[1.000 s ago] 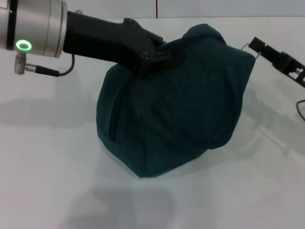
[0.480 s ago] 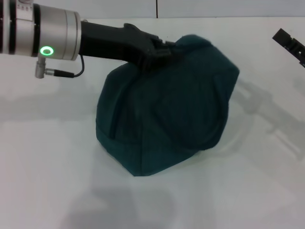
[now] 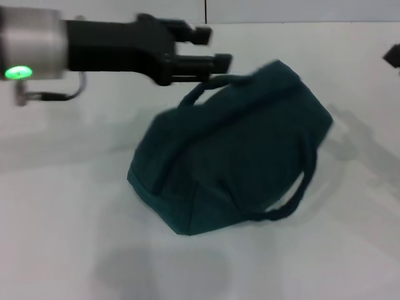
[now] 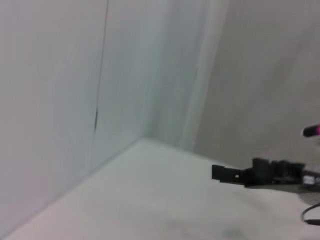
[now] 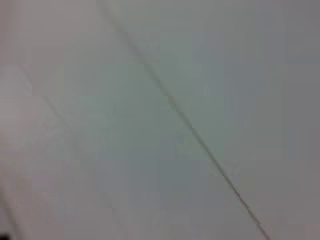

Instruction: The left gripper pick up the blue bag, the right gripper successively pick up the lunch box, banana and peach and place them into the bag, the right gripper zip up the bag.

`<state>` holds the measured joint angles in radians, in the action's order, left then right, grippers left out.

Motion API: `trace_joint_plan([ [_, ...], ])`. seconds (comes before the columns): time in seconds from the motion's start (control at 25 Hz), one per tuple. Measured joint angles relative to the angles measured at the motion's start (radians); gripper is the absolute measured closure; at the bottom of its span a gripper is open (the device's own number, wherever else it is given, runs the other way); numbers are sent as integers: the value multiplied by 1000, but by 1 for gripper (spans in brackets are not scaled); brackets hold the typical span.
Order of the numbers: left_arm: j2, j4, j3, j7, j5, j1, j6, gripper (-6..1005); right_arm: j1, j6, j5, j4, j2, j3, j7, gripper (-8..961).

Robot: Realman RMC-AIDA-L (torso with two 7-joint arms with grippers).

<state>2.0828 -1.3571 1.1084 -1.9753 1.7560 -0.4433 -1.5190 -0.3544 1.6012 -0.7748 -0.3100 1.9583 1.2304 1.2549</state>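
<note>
The blue bag (image 3: 237, 150) lies tilted on the white table (image 3: 62, 225), its top closed. One loop handle (image 3: 200, 90) arches at its upper left, the other (image 3: 294, 197) hangs at its lower right. My left gripper (image 3: 215, 45) hovers just above and left of the upper handle, open, with nothing between its fingers. Only a dark sliver of my right gripper (image 3: 394, 56) shows at the right edge; the left wrist view shows it far off as a black claw (image 4: 240, 174). The lunch box, banana and peach are out of view.
A pale wall with a vertical seam (image 3: 205, 11) runs behind the table. The right wrist view holds only a pale surface crossed by a thin line (image 5: 190, 125). A small pink spot (image 4: 311, 131) shows beyond the distant claw.
My left gripper has let go of the bag, opened and drawn back up and left. The bag has sagged and its handles have flopped out. The right gripper has pulled off to the right.
</note>
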Motion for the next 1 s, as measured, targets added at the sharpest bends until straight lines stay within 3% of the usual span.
trace_joint_plan([
  [0.2,-1,-57,-91,128,-157,167,-129,422,54,157,-140,-145,-68,-6,-93,134],
  [0.32,-2,-54,-111,206,-156,252,-191,302,87,245,-252,-237,-85,-9,-123,84],
  [0.4,0,-43,-108,281,-149,316,-236,183,98,293,-324,-263,-84,-12,-171,84],
  [0.44,1,-37,-107,311,-148,339,-251,124,104,308,-363,-264,-79,-17,-208,84],
  [0.52,4,-5,-94,392,-144,395,-268,128,116,310,-411,-247,-64,-27,-265,84],
  [0.64,4,107,-80,516,-119,437,-269,133,128,273,-467,-180,-23,-38,-366,84],
  [0.68,2,213,-87,589,-104,432,-265,133,128,221,-494,-136,0,-39,-419,84],
  [0.72,2,213,-87,589,-104,432,-265,133,128,221,-494,-136,0,-39,-419,84],
  [0.88,-1,449,-156,721,-10,376,-253,133,125,111,-559,-81,38,-38,-478,84],
  [1.0,-1,562,-217,786,73,330,-249,132,119,70,-576,-32,49,-31,-509,84],
])
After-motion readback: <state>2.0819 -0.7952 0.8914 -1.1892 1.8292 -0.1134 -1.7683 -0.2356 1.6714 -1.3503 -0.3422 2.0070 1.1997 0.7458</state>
